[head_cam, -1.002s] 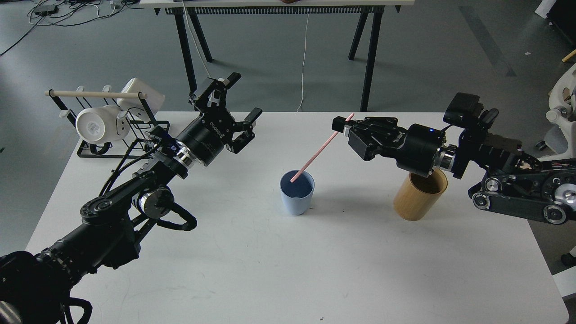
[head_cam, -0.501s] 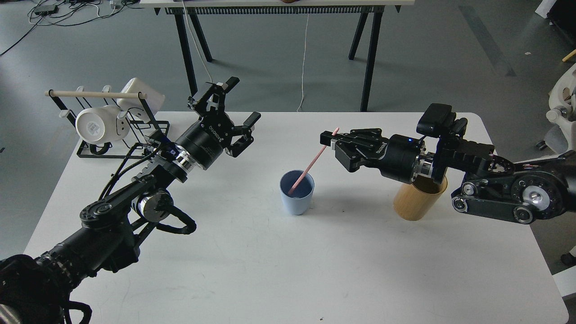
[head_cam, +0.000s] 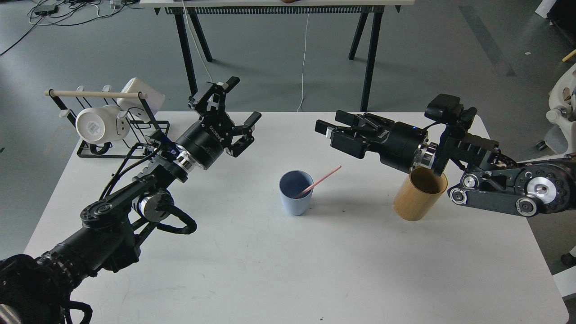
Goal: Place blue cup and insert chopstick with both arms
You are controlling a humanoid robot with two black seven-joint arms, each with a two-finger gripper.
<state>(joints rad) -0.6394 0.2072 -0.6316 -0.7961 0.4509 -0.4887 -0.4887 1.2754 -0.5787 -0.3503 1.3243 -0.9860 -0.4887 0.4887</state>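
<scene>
The pale blue cup point(head_cam: 295, 193) stands upright near the middle of the white table point(head_cam: 288, 270). The pink chopstick point(head_cam: 320, 181) rests inside it, its lower end in the cup and its upper end leaning over the right rim. My right gripper point(head_cam: 327, 128) hovers above and to the right of the cup, open, with nothing between its fingers. Further left, beyond the cup, my left gripper point(head_cam: 236, 108) is held up with its fingers spread wide, empty.
A tan wooden cylinder cup point(head_cam: 420, 193) stands right of the blue cup, under my right wrist. A black wire rack point(head_cam: 114, 135) with white mugs and a wooden dowel sits at the table's back left corner. Black table legs point(head_cam: 369, 54) rise behind.
My right gripper moved down slightly, then opened and let go of the chopstick. The chopstick dropped into the blue cup and tipped over to lean on its right rim. The left arm stayed put.
</scene>
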